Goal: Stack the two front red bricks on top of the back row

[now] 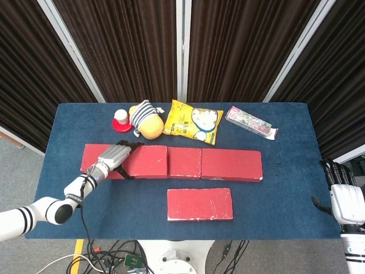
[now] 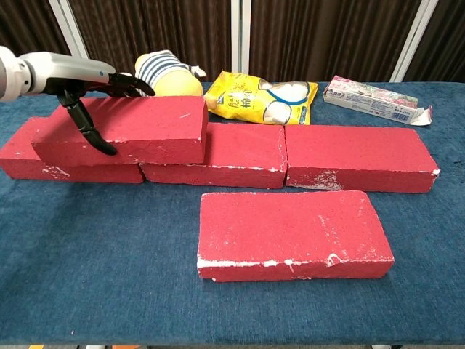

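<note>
My left hand (image 1: 117, 155) (image 2: 83, 87) grips the left end of a red brick (image 1: 145, 162) (image 2: 142, 129). That brick sits on top of the back row (image 1: 228, 165) (image 2: 349, 156), over the seam between the left and middle bricks. A second red brick (image 1: 199, 204) (image 2: 290, 233) lies flat in front of the row, near the table's front edge. My right hand (image 1: 345, 197) hangs off the table's right side, fingers apart, holding nothing.
Behind the row stand a red-and-white cup (image 1: 121, 120) (image 2: 122, 89), a striped plush toy (image 1: 145, 121) (image 2: 168, 83), a yellow snack bag (image 1: 193, 121) (image 2: 258, 96) and a slim printed box (image 1: 251, 122) (image 2: 378, 100). Dark curtains close off the back.
</note>
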